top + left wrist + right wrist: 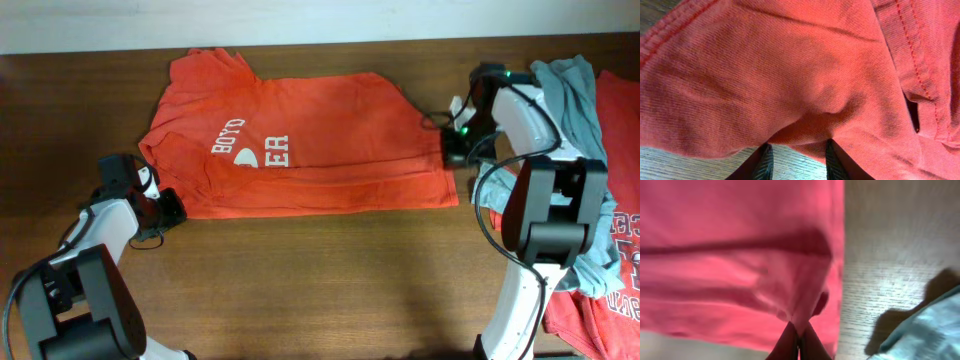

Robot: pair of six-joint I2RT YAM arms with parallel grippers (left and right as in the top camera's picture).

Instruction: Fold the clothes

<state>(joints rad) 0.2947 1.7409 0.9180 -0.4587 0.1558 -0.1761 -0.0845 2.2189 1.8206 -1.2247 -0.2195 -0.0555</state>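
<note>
My right gripper (798, 341) is pressed fully together with a pinch of the orange-red T-shirt (310, 150) between the tips; the cloth gathers into a pucker right at the tips, so I read this as a grip on the shirt's right-hand edge, near the hem side. My left gripper (797, 161) stands part way apart, and a bulge of the same red fabric sits down between its two fingers (765, 162), but it is open and holds nothing at the shirt's lower left corner, by the stitched seam

My one hold is at the right end of the garment, which makes sense for a fold: with that end in my right gripper I can carry the edge over

The shirt itself lies flat on the wooden table (330, 280), spread across the middle between my two arms, with its white print (250, 148) facing up and only partly readable. It looks partly folded, not finished

To the right, behind my right arm, the rest of the clothes wait in a loose heap: a grey-blue T-shirt (575, 100) draped over a second red shirt (620, 260) with white lettering. Kept off to that side, they are clear of the fold area
</note>
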